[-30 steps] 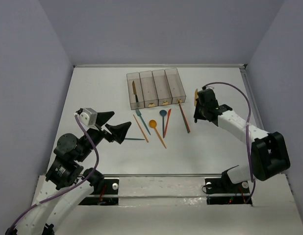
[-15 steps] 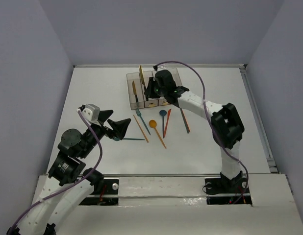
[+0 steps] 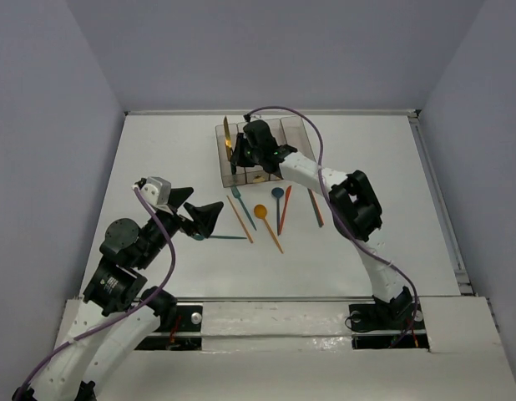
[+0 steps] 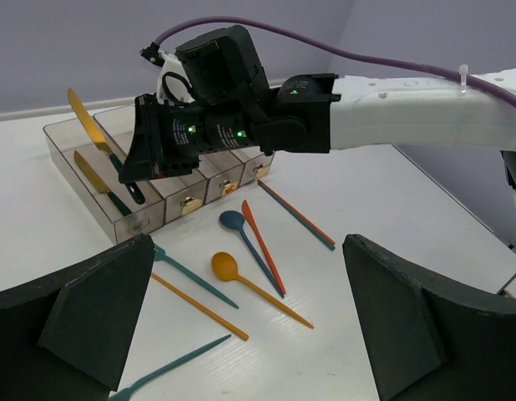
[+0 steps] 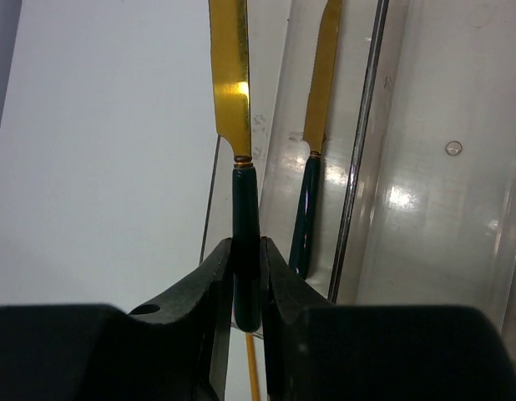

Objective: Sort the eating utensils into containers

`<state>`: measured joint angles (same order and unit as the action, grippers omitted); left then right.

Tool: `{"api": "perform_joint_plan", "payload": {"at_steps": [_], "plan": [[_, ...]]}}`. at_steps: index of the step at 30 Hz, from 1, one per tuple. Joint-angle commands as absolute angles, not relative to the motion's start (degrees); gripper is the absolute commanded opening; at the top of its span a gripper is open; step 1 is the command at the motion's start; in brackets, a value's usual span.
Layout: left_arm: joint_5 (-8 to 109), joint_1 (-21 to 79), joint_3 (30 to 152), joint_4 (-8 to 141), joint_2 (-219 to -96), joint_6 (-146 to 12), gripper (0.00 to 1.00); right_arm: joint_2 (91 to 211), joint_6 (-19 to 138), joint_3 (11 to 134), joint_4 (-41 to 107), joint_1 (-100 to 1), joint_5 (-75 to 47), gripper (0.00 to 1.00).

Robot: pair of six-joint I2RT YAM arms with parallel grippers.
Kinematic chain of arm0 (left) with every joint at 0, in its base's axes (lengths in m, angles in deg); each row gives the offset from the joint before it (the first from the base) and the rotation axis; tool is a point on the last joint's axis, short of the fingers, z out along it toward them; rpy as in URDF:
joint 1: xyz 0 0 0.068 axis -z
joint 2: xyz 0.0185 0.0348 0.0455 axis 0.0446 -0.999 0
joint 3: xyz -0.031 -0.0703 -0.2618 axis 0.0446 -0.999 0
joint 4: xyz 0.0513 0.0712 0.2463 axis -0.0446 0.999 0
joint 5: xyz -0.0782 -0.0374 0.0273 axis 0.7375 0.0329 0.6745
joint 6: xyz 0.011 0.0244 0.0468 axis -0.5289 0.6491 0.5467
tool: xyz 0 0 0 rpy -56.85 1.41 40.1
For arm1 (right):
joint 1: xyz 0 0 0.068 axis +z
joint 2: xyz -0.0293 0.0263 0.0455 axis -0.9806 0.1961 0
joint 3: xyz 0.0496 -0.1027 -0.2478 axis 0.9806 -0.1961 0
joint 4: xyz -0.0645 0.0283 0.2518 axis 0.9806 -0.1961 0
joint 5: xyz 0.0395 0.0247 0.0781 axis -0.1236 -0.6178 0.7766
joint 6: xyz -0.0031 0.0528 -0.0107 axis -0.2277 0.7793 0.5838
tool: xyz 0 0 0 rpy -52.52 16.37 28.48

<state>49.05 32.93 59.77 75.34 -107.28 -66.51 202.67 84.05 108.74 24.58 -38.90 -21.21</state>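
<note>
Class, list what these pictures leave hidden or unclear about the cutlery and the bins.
Top view: the right hand covers much of the bins, hiding their contents.
Right wrist view: the held knife has its blade tip cut off by the top edge.
Left wrist view: the teal stick runs off the bottom edge.
Tags on the bins: too small to read, every view.

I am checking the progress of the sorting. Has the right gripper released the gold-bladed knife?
No: in the right wrist view the right gripper is shut on the dark green handle of the gold-bladed knife.
</note>
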Motion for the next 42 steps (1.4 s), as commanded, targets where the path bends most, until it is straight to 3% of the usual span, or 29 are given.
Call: {"api": "perform_joint_plan", "payload": {"at_steps": [1,2,5,7,15,22,26,32,42], "plan": [[49.9,32.7,59.8,72.7,-107.8,-66.0,0.99,203.2,85.2,113.2,24.3,-38.2,-24.4,0.12],[49.9,32.7,59.9,72.7,-107.7,-66.0,0.99,203.9,85.0,113.7,23.9,-38.2,-24.0,0.17],[50.0,32.2,59.9,72.7,-107.7,-66.0,0.99,203.9,84.1,114.8,22.9,-38.2,-23.4,0.48],[50.0,32.2,59.9,72.6,-107.8,-66.0,0.99,203.3,83.1,115.4,22.9,-38.2,-23.0,0.52],[50.4,32.2,59.8,72.5,-108.1,-66.1,0.99,194.0,81.4,110.0,24.5,-38.2,-24.5,0.50],[51.2,32.2,59.8,72.3,-107.4,-66.2,0.99,172.9,81.5,75.1,30.0,-37.6,-35.4,0.29],[52.1,32.2,59.8,72.2,-107.5,-66.2,0.99,165.3,83.4,62.3,26.5,-37.1,-40.0,0.27],[52.6,32.2,59.8,71.8,-108.0,-66.3,0.99,164.5,87.1,57.1,21.0,-35.2,-42.5,0.38],[52.5,32.2,59.7,72.0,-107.9,-66.3,0.99,170.1,88.6,59.7,20.4,-34.0,-44.8,0.38]]}}
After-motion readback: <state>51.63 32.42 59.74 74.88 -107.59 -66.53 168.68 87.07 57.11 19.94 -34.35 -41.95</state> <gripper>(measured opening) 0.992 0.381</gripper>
